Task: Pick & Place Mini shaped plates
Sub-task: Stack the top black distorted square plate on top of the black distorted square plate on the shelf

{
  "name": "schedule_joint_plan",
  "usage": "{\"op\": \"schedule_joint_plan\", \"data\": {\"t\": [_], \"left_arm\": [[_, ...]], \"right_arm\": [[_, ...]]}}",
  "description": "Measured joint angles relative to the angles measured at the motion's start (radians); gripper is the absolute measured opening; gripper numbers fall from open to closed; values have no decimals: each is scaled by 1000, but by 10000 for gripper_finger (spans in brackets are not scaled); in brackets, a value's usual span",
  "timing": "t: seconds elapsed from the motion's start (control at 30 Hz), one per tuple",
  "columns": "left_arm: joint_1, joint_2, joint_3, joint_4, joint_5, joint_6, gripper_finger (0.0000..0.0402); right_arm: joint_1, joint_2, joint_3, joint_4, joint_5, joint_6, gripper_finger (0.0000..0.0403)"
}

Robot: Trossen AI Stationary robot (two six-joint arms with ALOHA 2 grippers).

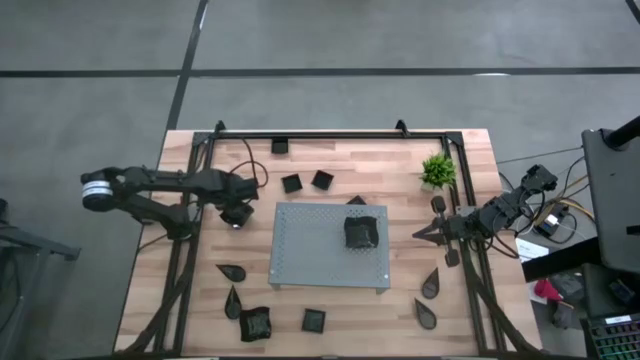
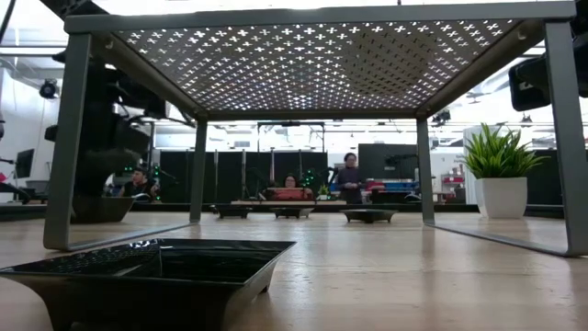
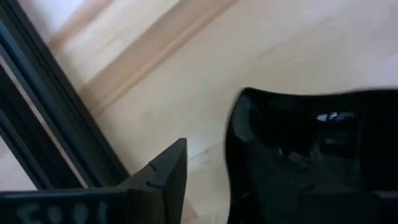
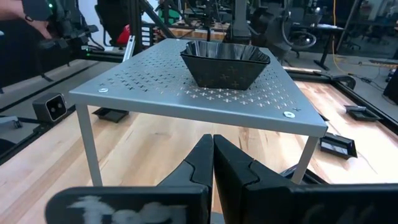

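High view puts the left hand low over the desk, just off the left edge of the grey perforated board, w/ a mini shaped plate right under it; the plate itself is mostly hidden by the hand from above. Left wrist view shows that plate glossy black, right next to one dark finger, so the thing lies directly at the hand, not off to a side. Fingers look spread, but whether they've clamped the rim yet I can't tell: 2nd finger isn't in shot. Long axis can't be read either; only one curved corner shows. Left arm is clearly the nearer one for this plate. Right hand sits closed and empty at the board's right side, near the potted plant, idle. One wavy plate already rests on the board top. Other plates are scattered on the desk: at least three squares behind the board, teardrops front left and front right. My read: next move hinges on whether the fingers straddle the rim; if so, closing and lifting toward the board, which lies rightward from the hand.
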Motion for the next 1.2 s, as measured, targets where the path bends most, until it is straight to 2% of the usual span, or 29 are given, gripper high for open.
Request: {"op": "schedule_joint_plan", "data": {"t": [0.13,0.3,0.37,0.6,0.9,1.1,1.2], "left_arm": [[0,7,-14,1,21,0,126],[0,-3,-25,5,12,45,35],[-2,-11,-27,1,-3,62,11],[-15,-98,19,-16,-46,59,1],[-43,-264,156,-36,-178,60,0],[-56,-347,263,-31,-297,58,0],[-68,-378,298,36,-379,32,0]], "right_arm": [[0,0,0,0,0,-1,8],[0,0,0,0,0,0,8],[0,0,0,0,0,-1,8],[0,0,0,0,0,0,8],[0,0,0,0,0,-1,8],[0,0,0,5,0,2,8],[0,0,0,35,1,51,8]]}}
